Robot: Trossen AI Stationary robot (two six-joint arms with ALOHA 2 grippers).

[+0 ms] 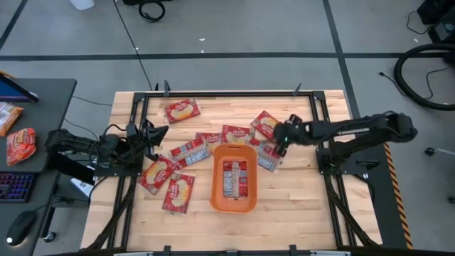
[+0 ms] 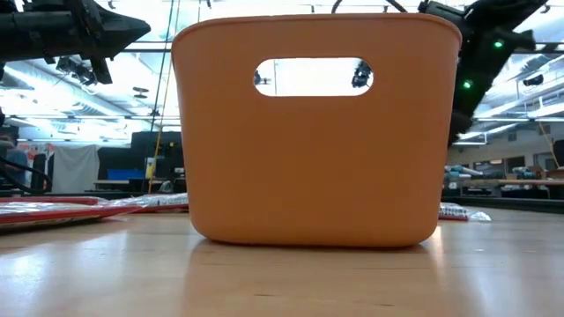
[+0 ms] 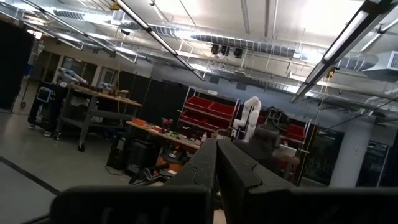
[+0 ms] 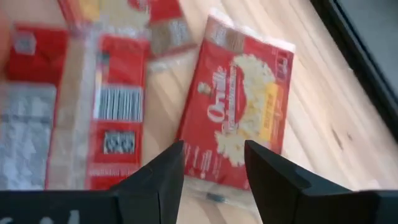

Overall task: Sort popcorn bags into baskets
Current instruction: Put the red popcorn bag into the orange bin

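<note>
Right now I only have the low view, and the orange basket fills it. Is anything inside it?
Observer: Yes. From above, the basket holds popcorn bags lying flat.
Reviewer: Where is the right hand?
Observer: The right hand hangs open over a face-up bag lying on the table to the basket's right.
Reviewer: And the left?
Observer: The left hand is shut on nothing, near the table's left side.
</note>
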